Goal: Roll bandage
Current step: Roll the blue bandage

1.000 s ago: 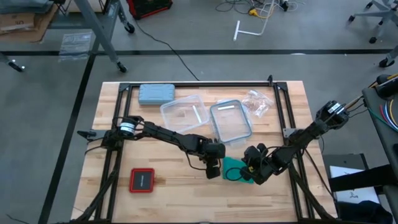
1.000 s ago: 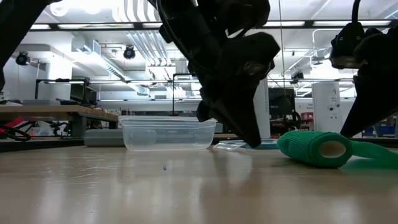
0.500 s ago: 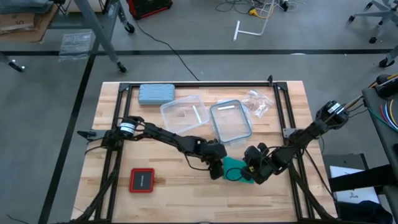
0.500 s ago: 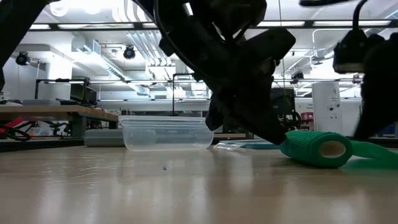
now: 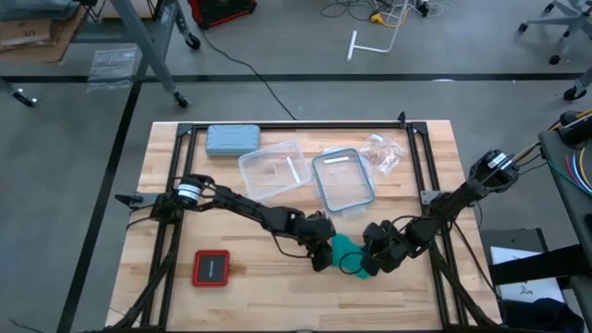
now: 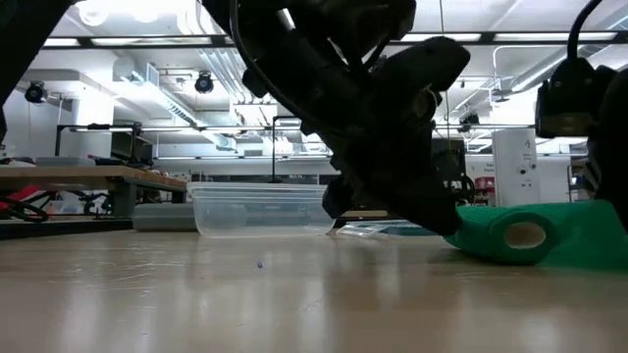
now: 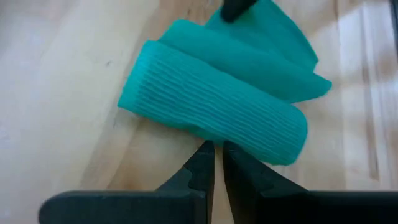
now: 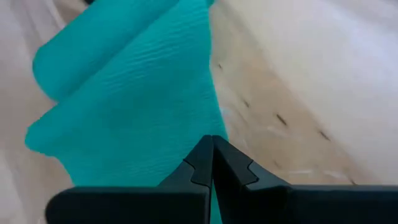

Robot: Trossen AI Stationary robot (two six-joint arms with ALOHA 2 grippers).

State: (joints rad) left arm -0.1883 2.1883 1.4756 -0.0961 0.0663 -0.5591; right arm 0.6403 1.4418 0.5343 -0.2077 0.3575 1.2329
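Spanning most of the high view, the wooden table point(image 5: 185, 148) is pale butcher-block planks edged by a black metal frame point(image 5: 305, 127). No brand, label or writing can be read on anything here. Toward the far edge lie two clear plastic containers point(image 5: 273, 169), rectangular with rounded corners, the second point(image 5: 343, 179) just beside the first. A grey-blue hard case point(image 5: 232, 139) sits near the far left corner, a crumpled clear bag point(image 5: 383, 151) near the far right. A small red square device with a dark face point(image 5: 211, 267) lies near the front left.

The teal-green bandage point(image 5: 348, 252) lies at the table's front centre, between the two arms. It is ribbed, soft cloth, partly wound into a short cylinder with a hollow core point(image 6: 525, 234), the loose band trailing off to its right.

The left gripper point(image 7: 215, 163) sits low against the roll's side, its dark fingers pinched nearly together with only a thin slit between them, holding nothing. The right gripper point(image 8: 211, 157) has its fingertips closed together over the loose band, seemingly pinching the cloth, though contact is hard to confirm.
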